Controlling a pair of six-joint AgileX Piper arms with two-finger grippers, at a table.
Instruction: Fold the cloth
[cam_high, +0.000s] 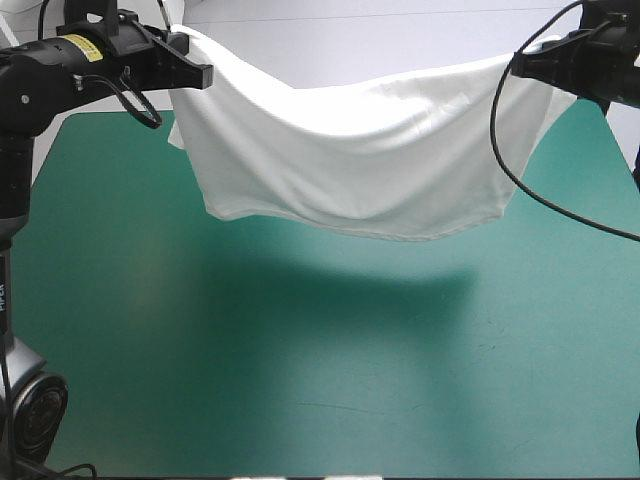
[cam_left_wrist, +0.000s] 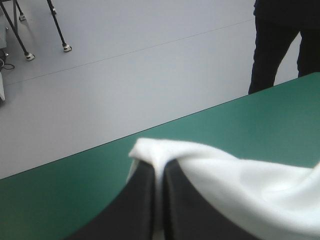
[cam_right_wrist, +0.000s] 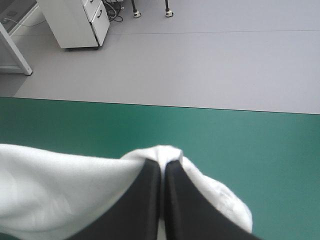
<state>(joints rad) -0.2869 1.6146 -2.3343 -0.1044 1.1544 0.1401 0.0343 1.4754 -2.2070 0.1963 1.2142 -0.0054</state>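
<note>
The T-shirt (cam_high: 350, 160) hangs stretched in the air over the far half of the teal-green table (cam_high: 300, 400). Its top edge sags between two raised corners and its lower hem curves above the tabletop, a shadow lying apart beneath it, with a broad stretch of tabletop from there to the near edge and both side edges. The left gripper (cam_left_wrist: 159, 162) has its black fingers pressed all but together on one upper corner, white cloth bunched over their tips, and the right gripper (cam_right_wrist: 162, 161) is clamped likewise on the other, the far edge ahead of each.
</note>
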